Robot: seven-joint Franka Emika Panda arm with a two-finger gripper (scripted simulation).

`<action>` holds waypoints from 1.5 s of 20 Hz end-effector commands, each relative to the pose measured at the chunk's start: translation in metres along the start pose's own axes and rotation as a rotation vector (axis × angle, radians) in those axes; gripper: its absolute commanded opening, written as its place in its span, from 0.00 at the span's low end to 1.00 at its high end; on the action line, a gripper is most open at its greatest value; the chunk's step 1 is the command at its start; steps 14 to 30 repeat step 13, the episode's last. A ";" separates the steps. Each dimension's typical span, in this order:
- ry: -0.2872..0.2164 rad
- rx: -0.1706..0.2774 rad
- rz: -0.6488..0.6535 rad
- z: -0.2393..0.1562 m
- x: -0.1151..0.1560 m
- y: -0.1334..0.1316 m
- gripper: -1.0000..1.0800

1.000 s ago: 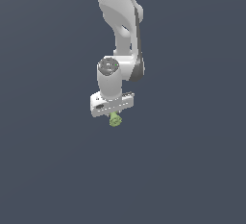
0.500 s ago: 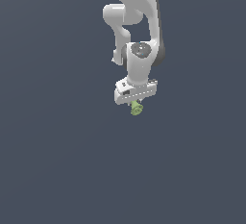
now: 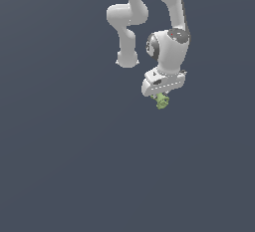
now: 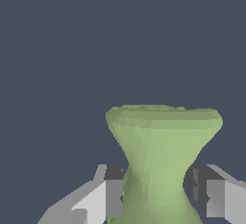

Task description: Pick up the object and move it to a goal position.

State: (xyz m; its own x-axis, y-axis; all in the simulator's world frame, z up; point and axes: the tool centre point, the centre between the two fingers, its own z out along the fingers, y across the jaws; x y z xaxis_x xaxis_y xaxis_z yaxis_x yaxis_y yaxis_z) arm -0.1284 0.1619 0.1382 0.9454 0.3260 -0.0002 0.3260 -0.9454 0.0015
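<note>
Arm swung right; fingers (image 4: 113, 196) pinch object (image 3: 162, 101).

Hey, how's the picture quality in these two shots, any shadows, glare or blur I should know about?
Exterior view: flat, even simulator lighting, no cast shadows or glare, and the object under the gripper looks small and slightly soft. Wrist view: the object fills the lower middle of the frame, sharp, with faceted shading; the fingers are cut off by the edge.

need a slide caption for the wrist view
Gripper fingers pinch the narrow waist of the light-green spool.
</note>
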 end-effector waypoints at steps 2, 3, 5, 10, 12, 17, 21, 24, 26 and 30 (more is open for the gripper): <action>0.000 0.000 0.002 -0.008 -0.001 -0.027 0.00; 0.000 0.000 0.002 -0.009 -0.002 -0.033 0.00; 0.000 0.000 0.002 -0.012 -0.002 -0.044 0.00; 0.000 0.001 0.002 -0.016 -0.001 -0.058 0.00; 0.000 0.001 0.002 -0.016 -0.001 -0.059 0.00; 0.000 0.001 0.002 -0.016 0.000 -0.058 0.00; 0.000 0.001 0.002 -0.016 0.000 -0.058 0.00; 0.000 0.001 0.002 -0.016 0.000 -0.058 0.00; 0.000 0.001 0.002 -0.016 0.000 -0.058 0.00; 0.000 0.001 0.002 -0.016 0.000 -0.058 0.00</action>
